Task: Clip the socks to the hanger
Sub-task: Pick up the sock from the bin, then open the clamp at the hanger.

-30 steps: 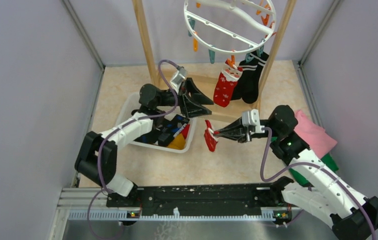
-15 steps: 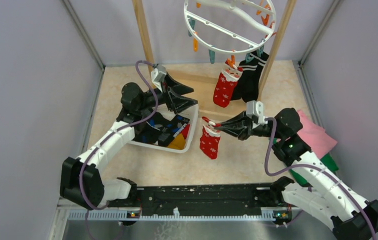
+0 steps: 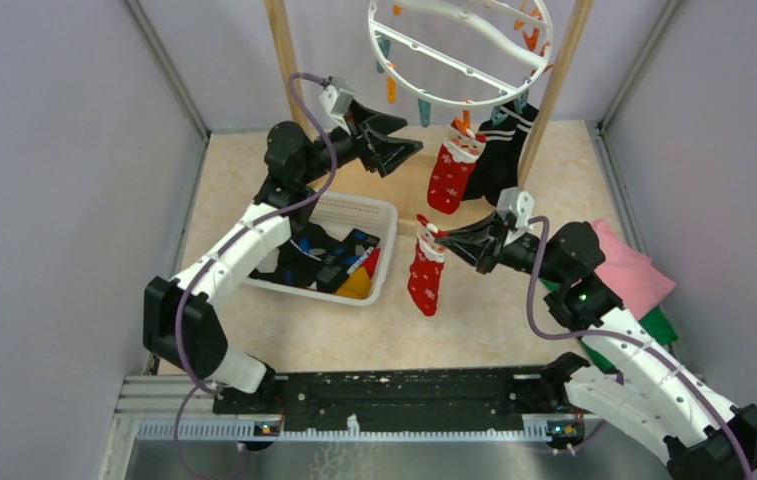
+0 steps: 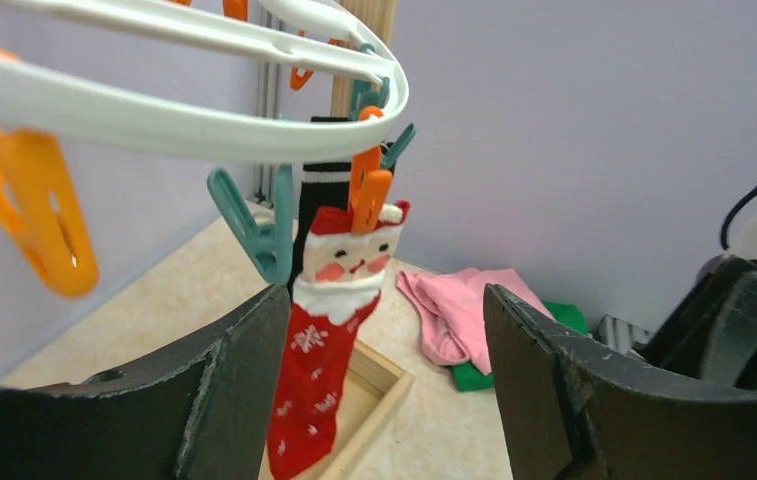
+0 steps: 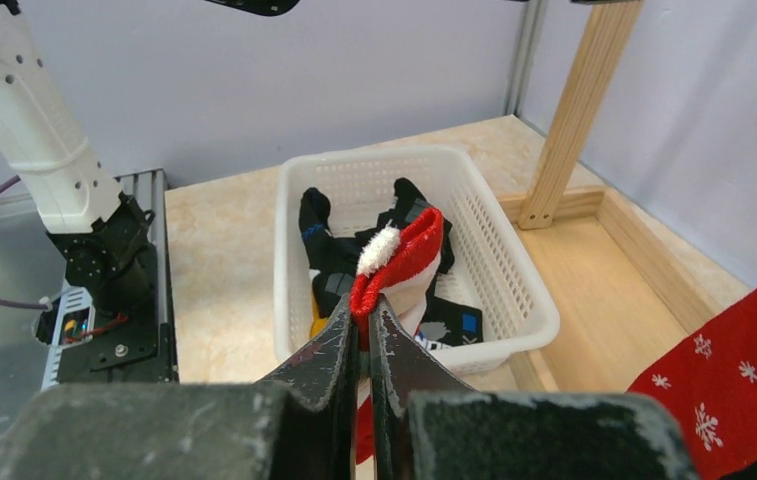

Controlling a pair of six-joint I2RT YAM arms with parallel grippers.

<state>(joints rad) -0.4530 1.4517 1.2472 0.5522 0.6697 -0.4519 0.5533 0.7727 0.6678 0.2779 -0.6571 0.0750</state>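
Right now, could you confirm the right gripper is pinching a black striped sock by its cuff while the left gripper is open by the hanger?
Not quite: the right wrist view shows the right gripper pinching a red sock with white trim, not a black striped one. The left gripper is open by the hanger.

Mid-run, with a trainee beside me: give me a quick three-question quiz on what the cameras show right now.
1. True or false: the right gripper is shut on a red Santa sock.
2. How many socks hang clipped on the hanger? A) one B) three C) four
3. Fill in: the unclipped socks lie in the white mesh ___.
Key: 1 true; 2 B, the clipped red sock and the two black striped socks; 3 basket.
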